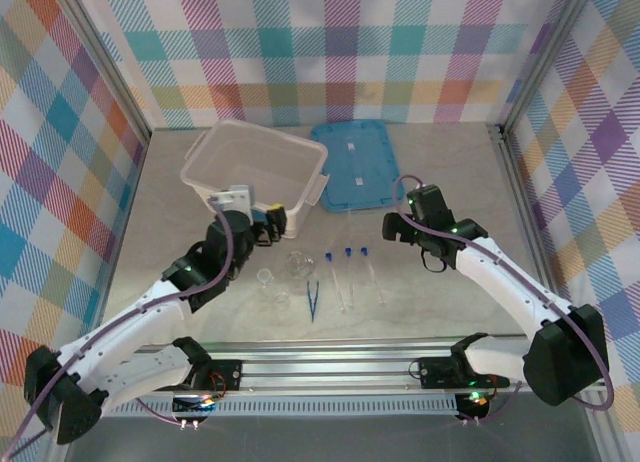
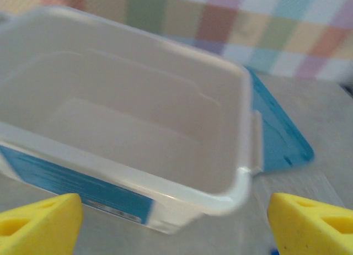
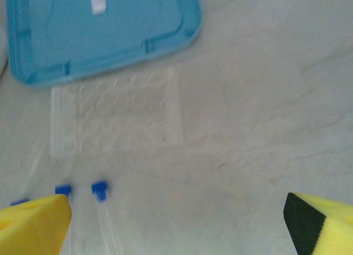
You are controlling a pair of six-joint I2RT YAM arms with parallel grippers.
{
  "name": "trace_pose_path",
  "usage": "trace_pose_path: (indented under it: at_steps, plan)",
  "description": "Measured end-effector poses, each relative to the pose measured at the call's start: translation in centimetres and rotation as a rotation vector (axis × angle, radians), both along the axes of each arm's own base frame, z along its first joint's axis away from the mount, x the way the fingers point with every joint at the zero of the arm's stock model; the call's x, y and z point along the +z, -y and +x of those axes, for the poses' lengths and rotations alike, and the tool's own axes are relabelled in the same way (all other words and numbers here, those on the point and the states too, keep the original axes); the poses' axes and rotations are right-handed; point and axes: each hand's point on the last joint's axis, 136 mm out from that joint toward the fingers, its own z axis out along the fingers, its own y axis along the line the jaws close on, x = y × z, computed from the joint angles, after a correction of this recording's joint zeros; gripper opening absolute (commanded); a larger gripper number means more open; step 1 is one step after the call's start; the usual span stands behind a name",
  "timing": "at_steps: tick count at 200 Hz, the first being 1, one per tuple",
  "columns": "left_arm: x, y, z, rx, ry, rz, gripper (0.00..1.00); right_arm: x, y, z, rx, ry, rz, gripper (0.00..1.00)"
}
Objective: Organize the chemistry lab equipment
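Guessing the slim tweezers (image 1: 312, 300), the little glass beakers (image 1: 268, 280) and the three blue-capped tubes (image 1: 351, 277) lying mid-bench (image 1: 450, 302) are all light, slick and crackable, so I'd pinch the tubes mid-barrel and the beakers across the rim. Both grippers are spread wide, holding nothing. The right fingers (image 3: 33, 224) have the tube caps just off one tip, while the left fingers (image 2: 38, 222) sit past the glassware, facing the tub (image 2: 237, 183).

Tub (image 1: 255, 167) — milky matt plastic; lid (image 1: 360, 165) smooth blue plastic (3 tubes (image 1: 352, 274) clear).
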Motion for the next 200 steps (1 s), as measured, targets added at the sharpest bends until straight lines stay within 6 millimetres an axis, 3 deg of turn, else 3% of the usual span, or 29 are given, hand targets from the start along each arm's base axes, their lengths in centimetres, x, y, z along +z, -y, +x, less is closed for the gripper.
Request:
trace_pose_path:
  at_steps: [45,70,90,145,200]
  plan:
    - [-2.4,8.3,-2.8,-0.234,-0.069,0.093,0.75,-3.3,-3.4,-3.2,0.157,-0.137,-0.029,0.82]
    - [-3.8,10.9,-4.1,-0.305,-0.098,0.13,0.71,-4.8,-4.7,-4.2,0.219,-0.192,-0.053,0.71]
    - [-5.0,11.3,-4.2,-0.31,-0.123,0.148,0.67,-6.2,-5.2,-4.7,0.245,-0.236,-0.07,0.62]
    - [-7.1,11.5,-4.4,-0.318,-0.176,0.196,0.67,-10.3,-6.4,-5.9,0.288,-0.362,-0.141,0.62]
    - [-7.9,11.1,-4.6,-0.303,-0.203,0.187,0.67,-10.3,-8.0,-4.1,0.301,-0.348,-0.154,0.58]
